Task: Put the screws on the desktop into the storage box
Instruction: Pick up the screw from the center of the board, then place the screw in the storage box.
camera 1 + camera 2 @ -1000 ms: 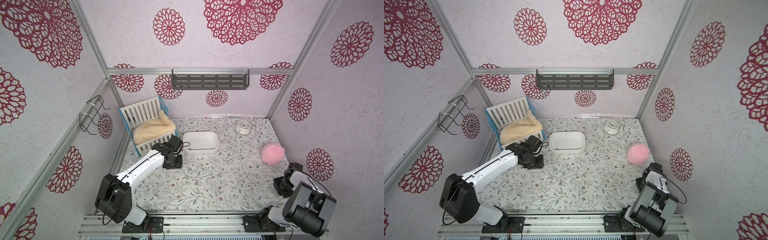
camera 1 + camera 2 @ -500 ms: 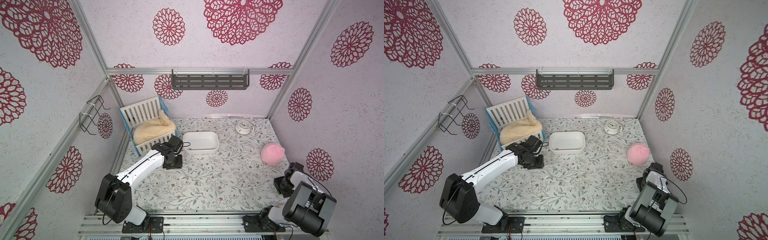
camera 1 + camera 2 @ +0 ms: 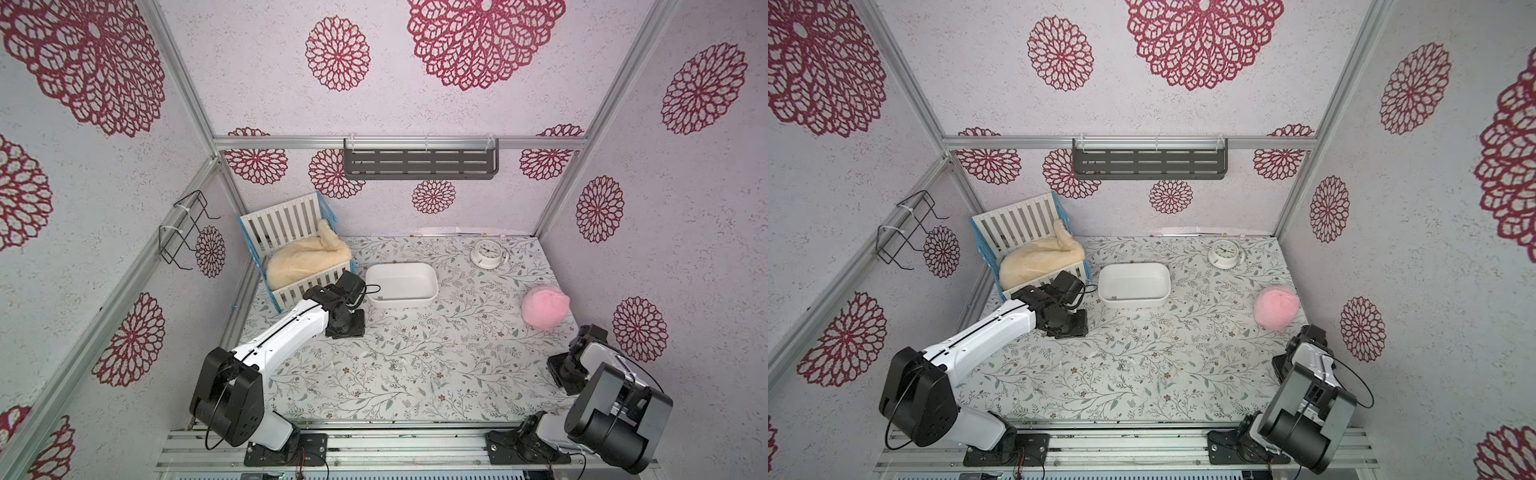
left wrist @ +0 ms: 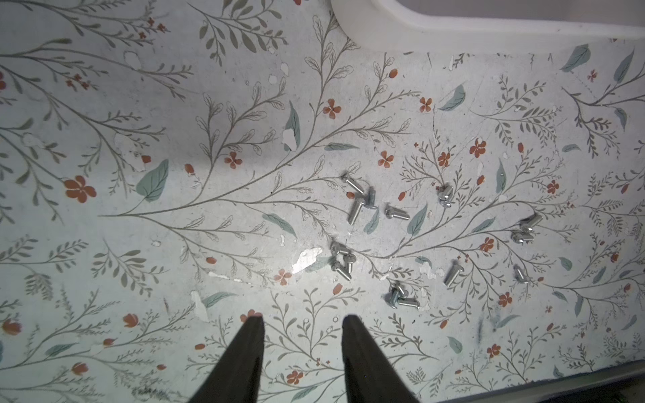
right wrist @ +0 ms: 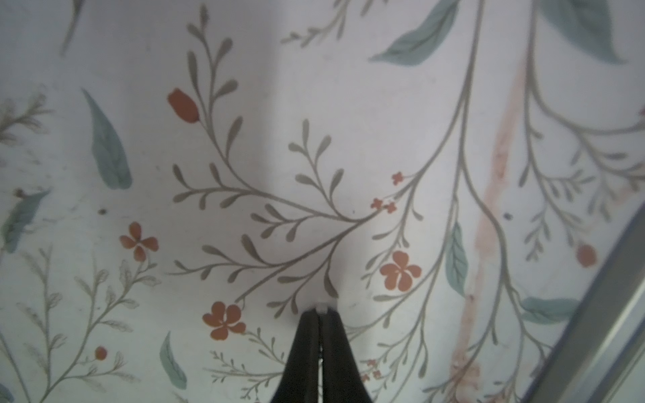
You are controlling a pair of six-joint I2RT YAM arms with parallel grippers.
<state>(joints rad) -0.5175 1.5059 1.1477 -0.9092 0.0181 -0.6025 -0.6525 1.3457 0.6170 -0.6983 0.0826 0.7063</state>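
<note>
about sixteen short silver screws (image 4: 355,212) on printed desktop (image 4: 174,104); one smooth round-cornered storage box (image 4: 453,28); left gripper (image 4: 303,324) parted, right gripper (image 5: 320,312) closed.

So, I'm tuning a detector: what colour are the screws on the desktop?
The screws are shiny silver-grey metal, clearest in the left wrist view.

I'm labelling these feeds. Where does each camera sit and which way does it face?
Both top views: high in front, looking down over the desktop; left arm, right arm show.
Left wrist: looks down at screws and box corner; open left gripper shows.
Right wrist: close over the desktop; shut right gripper shows.
Shared: box in top and left wrist views.
</note>
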